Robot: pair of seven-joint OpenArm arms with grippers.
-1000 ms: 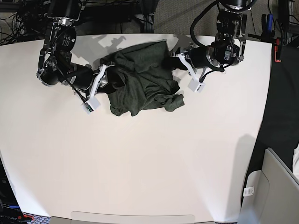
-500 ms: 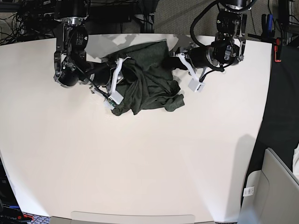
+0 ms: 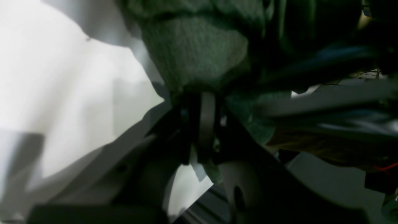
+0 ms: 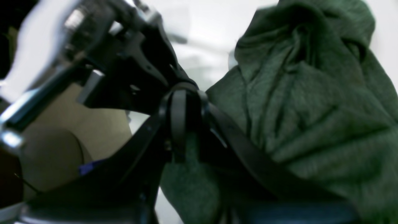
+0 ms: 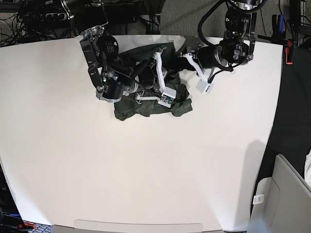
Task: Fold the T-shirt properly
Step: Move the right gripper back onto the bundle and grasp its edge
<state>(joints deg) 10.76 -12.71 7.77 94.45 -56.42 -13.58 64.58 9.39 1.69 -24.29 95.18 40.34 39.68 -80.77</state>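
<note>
The dark olive-green knit T-shirt [image 5: 146, 104] lies bunched near the far edge of the white tabletop [image 5: 146, 170], pinched by both clenched claws close together, probably to spread it flat.

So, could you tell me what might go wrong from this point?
1. The T-shirt is bunched in a heap, so either tool may be pinching several layers and drag the whole pile.
2. The right tool reaches over the heap close to the left tool; the arms could collide.
</note>
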